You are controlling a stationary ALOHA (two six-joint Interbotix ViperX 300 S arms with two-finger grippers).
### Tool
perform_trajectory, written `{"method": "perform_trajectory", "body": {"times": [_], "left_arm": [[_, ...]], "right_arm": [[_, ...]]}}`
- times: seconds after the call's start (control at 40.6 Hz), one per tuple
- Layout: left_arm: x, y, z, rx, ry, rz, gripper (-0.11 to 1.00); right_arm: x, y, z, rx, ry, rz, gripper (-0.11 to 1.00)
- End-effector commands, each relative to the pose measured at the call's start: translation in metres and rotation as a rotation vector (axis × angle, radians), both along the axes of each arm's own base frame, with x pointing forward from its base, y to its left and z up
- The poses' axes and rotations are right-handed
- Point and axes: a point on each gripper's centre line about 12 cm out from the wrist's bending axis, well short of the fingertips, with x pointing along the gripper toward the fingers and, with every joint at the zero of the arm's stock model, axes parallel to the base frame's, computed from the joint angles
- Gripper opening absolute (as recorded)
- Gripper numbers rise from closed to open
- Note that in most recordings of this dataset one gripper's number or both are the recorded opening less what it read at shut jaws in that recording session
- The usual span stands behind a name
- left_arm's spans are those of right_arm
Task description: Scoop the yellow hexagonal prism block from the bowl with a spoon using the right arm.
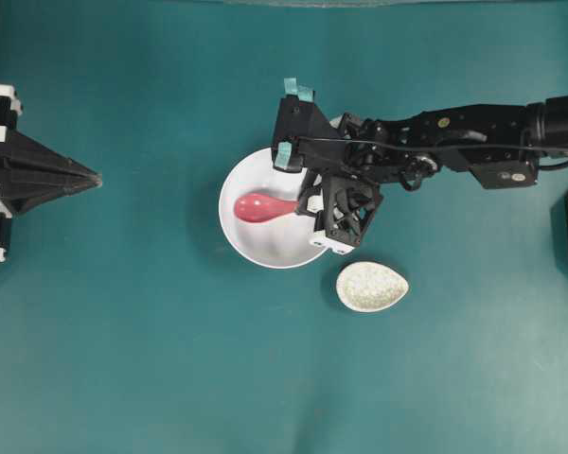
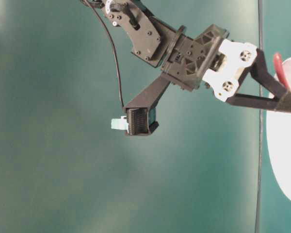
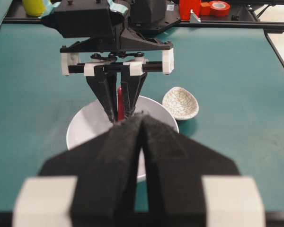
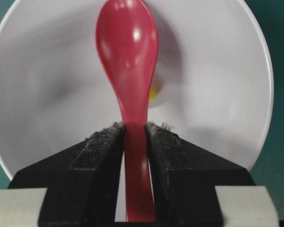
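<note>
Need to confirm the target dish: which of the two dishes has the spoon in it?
The large plain white bowl; the red spoon is over it. The small speckled dish holds nothing.

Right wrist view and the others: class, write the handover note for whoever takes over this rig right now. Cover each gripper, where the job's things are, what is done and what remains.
Right gripper: shut on the spoon handle, scoop over the bowl.
Left gripper: shut, holding nothing, parked at the left edge of the overhead view.
Yellow hexagonal prism block: in the bowl's bottom, peeking out beside the scoop's right edge, mostly hidden.
Speckled dish: on the table beside the bowl.
Done: spoon gripped and brought into the bowl.
Left: get the scoop under the block and lift it out.
</note>
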Motion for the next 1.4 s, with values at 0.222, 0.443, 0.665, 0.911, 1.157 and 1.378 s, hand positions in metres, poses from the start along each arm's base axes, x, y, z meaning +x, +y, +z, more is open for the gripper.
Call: {"method": "perform_trajectory", "body": {"times": [0.222, 0.443, 0.665, 0.911, 1.157, 1.378], "left_arm": [[0.002, 0.000, 0.006, 0.000, -0.012, 0.001, 0.00], [0.002, 0.000, 0.005, 0.000, -0.002, 0.001, 0.00], [0.002, 0.000, 0.004, 0.000, 0.000, 0.001, 0.00], [0.002, 0.000, 0.005, 0.000, -0.002, 0.001, 0.00], [0.002, 0.000, 0.005, 0.000, -0.002, 0.001, 0.00], [0.002, 0.000, 0.006, 0.000, -0.006, 0.001, 0.00]], "right_arm": [[0.002, 0.004, 0.013, 0.002, -0.028, 0.007, 0.22], [-0.005, 0.006, 0.048, 0.000, -0.088, 0.015, 0.22], [-0.018, 0.009, 0.085, 0.001, -0.142, 0.027, 0.22], [-0.030, 0.012, 0.094, 0.072, -0.082, -0.011, 0.22], [-0.036, 0.017, 0.097, 0.179, 0.088, -0.070, 0.22], [-0.032, 0.020, 0.094, 0.241, 0.271, -0.093, 0.22]]}}
